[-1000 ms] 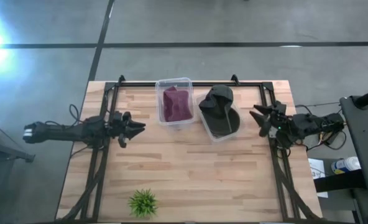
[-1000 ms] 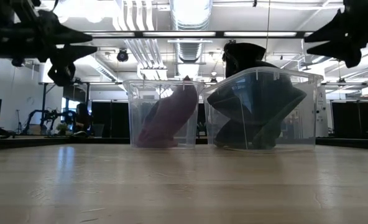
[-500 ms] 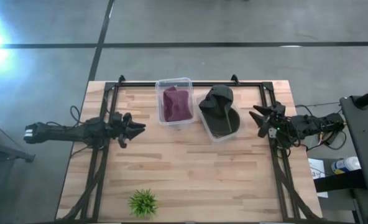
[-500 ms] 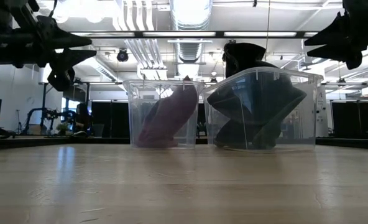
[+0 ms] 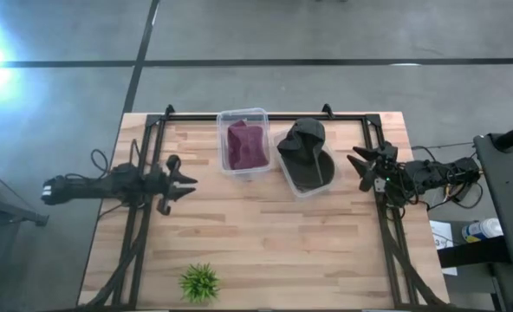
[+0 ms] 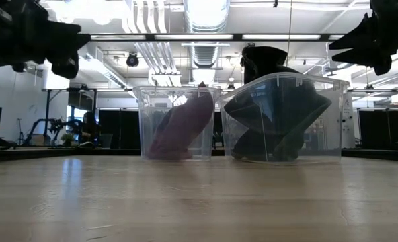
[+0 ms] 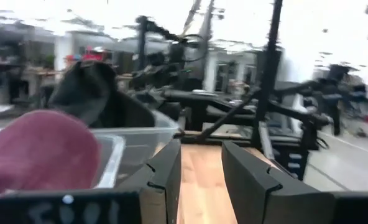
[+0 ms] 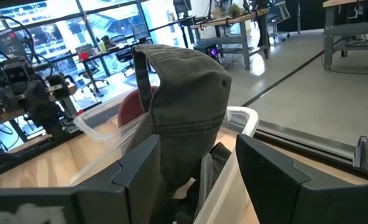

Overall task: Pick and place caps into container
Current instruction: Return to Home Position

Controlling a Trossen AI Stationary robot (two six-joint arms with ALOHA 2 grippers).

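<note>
A maroon cap (image 5: 246,144) lies inside the left clear tub (image 5: 242,113). Dark grey-olive caps (image 5: 307,156) fill the right clear tub (image 5: 301,192), and the upper one (image 8: 184,93) sticks up above the tub's rim. My left gripper (image 5: 190,187) is open and empty above the table, left of the tubs; its own view shows the gap between its fingers (image 7: 201,174). My right gripper (image 5: 359,165) is open and empty above the table, right of the right tub, pointing at it (image 8: 199,168).
A small green plant (image 5: 199,282) stands near the table's near edge at the left. Black frame rails (image 5: 135,243) run along the table's left, right and far sides. The wooden tabletop (image 5: 274,243) in front of the tubs is bare.
My left gripper has drawn back a little toward the table's left and near edges and has turned about its wrist. My right gripper and the caps have kept still.
</note>
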